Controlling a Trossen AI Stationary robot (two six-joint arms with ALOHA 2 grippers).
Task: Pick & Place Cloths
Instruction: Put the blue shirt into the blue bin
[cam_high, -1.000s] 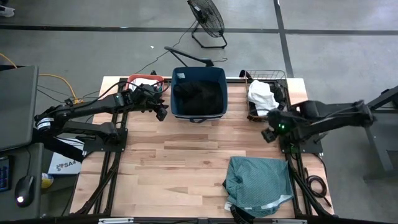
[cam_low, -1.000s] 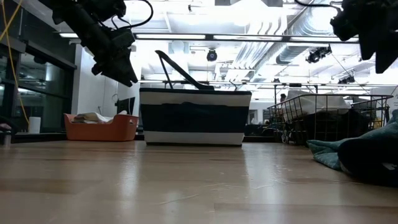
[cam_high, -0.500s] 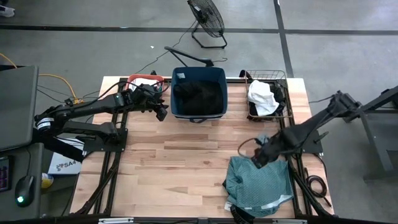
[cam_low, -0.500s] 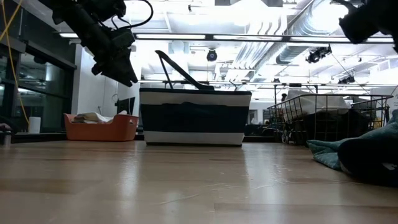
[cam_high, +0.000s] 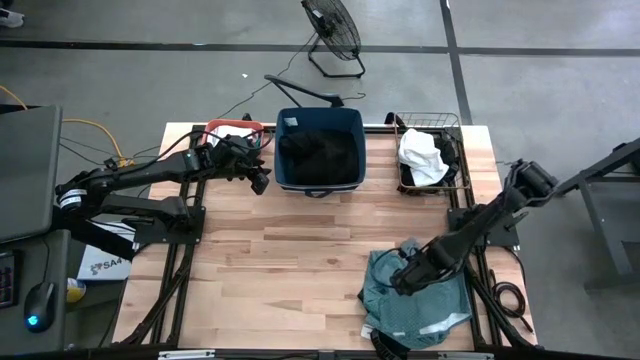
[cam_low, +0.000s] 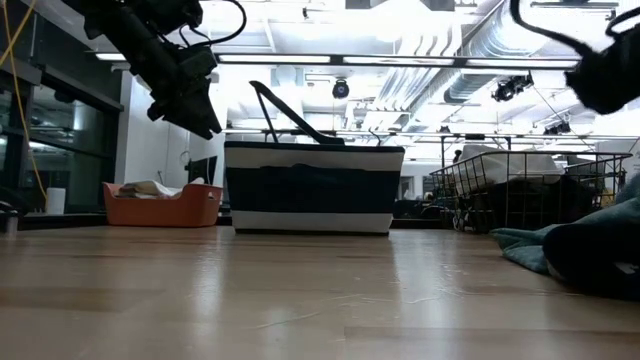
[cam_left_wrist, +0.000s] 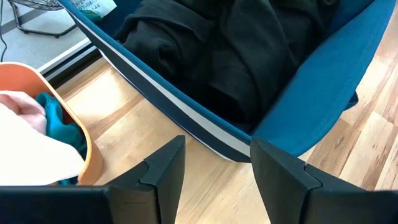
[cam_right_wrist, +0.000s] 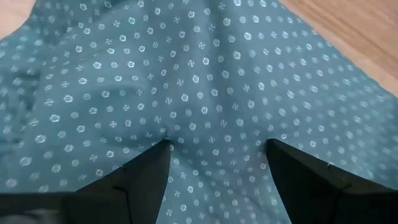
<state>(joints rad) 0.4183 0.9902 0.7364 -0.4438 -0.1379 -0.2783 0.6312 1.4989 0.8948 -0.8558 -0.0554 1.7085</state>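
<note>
A large teal-green cloth with pale dots (cam_high: 435, 305) lies crumpled on the table's near right part; it also shows in the low view (cam_low: 560, 250). My right gripper (cam_high: 398, 283) is open and low over its left part, and the dotted cloth (cam_right_wrist: 205, 81) fills its wrist view between the spread fingers (cam_right_wrist: 217, 155). My left gripper (cam_high: 260, 181) hangs open in the air beside the navy tub's left wall (cam_left_wrist: 298, 118), touching nothing. Black cloths (cam_left_wrist: 236, 50) lie inside the tub. My right gripper comes at the teal cloth from above, fingers pointing down and spread, one fingertip (cam_right_wrist: 152, 168) on each side of a patch of the fabric (cam_right_wrist: 217, 134). Whether the tips touch the cloth, I cannot tell.
The navy tub (cam_high: 320, 150) stands at the far middle. An orange basin (cam_high: 236, 128) with white, pink and teal cloths is left of it. A wire basket (cam_high: 432, 158) holding white and black cloths is at the far right. Bare wood lies in the table's middle and near left.
My right gripper has swung from beside the wire basket toward the table's near edge and down onto the teal cloth, its arm stretching out low over the table. The left arm has kept still.
</note>
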